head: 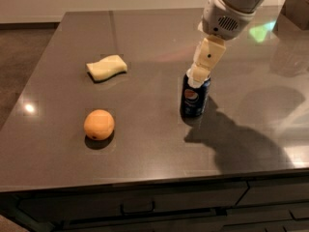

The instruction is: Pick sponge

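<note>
The sponge (106,67) is seen in the upper left part of the frame, lying flat on the counter (145,149). It is not touched by anything. Its long axis is laid almost from left to right in the picture, with the right end a little higher than the left end.

Below the sponge, in the lower left, an orange (99,124) is placed, well apart from it. Right of the middle a dark blue can (194,96) is standing upright.

The claw (194,79) is found at the top of the can, hanging from the white arm (231,8) that enters from the upper right corner. Whether the can is touched by it cannot be told. Whether the claw is wide or narrow also cannot be told, and nothing is seen to be held in it.

From the claw, the sponge lies well to the left and a little higher in the frame. It is judged that the picking is not yet begun. The claw would have to be carried leftward, away from the can, and probably set across the short side of the sponge.
</note>
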Robot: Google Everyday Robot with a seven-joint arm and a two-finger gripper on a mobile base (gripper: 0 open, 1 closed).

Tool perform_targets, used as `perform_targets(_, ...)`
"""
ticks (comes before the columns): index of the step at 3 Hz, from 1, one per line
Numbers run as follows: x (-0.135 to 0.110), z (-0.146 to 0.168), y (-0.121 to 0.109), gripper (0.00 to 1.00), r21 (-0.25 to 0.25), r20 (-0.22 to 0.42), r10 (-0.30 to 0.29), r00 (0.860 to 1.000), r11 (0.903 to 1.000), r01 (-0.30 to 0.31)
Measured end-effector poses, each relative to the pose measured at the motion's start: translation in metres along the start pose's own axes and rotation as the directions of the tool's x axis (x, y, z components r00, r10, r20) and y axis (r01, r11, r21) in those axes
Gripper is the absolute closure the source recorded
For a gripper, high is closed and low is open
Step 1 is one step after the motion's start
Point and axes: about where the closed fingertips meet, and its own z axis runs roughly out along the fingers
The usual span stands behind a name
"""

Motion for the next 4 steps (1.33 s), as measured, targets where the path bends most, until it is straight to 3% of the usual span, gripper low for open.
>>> perform_targets(2,-0.063,0.041,-0.022,0.0,-0.036,0.038,0.04,0.998,0.9986,-0.039)
perform_targets(3,-0.109,0.087,-0.029,0.0,-0.026,0.033,0.063,0.997,0.9977,-0.062)
perform_targets(4,-0.111,0.088,-0.031,0.0,-0.02,0.026,0.061,0.998,0.998,-0.06)
